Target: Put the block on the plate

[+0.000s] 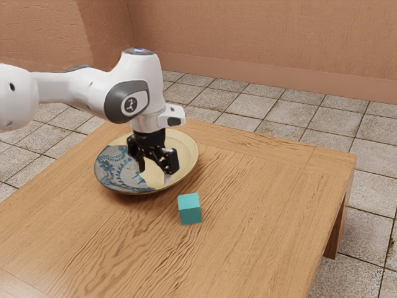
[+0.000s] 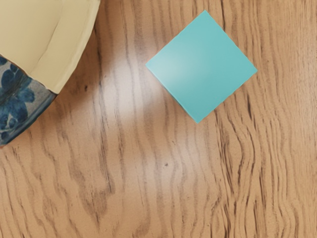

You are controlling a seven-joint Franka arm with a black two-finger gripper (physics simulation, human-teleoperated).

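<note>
Gleaming softly: teal block (image 1: pixel 190 213) | form: plain cube | top: lighter than side | fingers (image 1: pixel 170 161): standing apart

Smooth white rounded arm shell (image 1: pixel 71 93); small black dot (image 1: pixel 12 87) on bulky segment. Dark grey oval surround (image 1: pixel 114 102) near wrist, lighter panel inside, round black emblem (image 1: pixel 131 105) with white marking. Bluish-dark disc (image 1: pixel 138 50) on top. White protruding block (image 1: pixel 171 115), grey inset. Matte black two-finger gripper (image 1: pixel 155 171), angular, small pale specks.
</note>
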